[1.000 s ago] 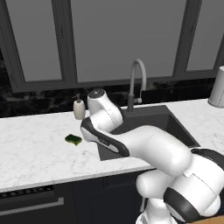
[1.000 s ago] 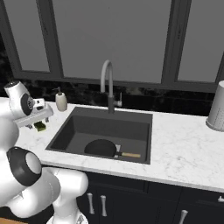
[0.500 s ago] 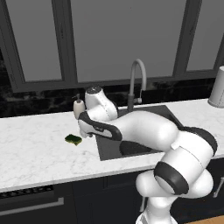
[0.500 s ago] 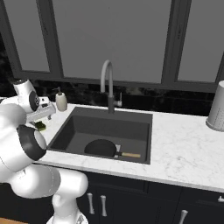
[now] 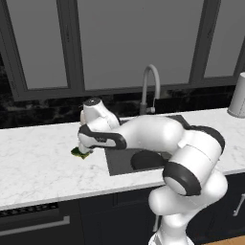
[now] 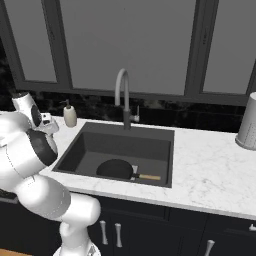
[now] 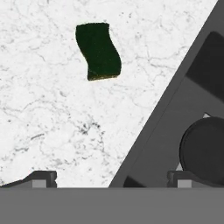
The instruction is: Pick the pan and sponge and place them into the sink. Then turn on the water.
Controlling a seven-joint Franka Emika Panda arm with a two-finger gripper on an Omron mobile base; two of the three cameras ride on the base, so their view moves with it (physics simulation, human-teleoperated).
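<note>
Your gripper is spread wide with nothing between the jaws, the two small dark finger tips poking up at the bottom of the hand view, one over white marble, the other over the dark basin edge. Look just ahead of them: the sponge lies flat on the counter, dark green top up, its outline wavy like a soft S, with a thin yellow edge showing along one short end. It sits apart from the fingers, untouched. The counter is glossy white stone with fine grey veining. From the left base view you see the hand hanging low right over the sponge, which peeks out green and yellow beside the sink's left rim. The sink is a deep, matte dark grey rectangle with straight walls, and the pan already rests on its floor: round, shallow, black, its short tan handle pointing toward the right wall. Behind the basin the grey gooseneck faucet arches up smooth and tubular. A small beige soap dispenser stands on the counter at the back left corner, and a pale ribbed cylinder stands far off to the right
</note>
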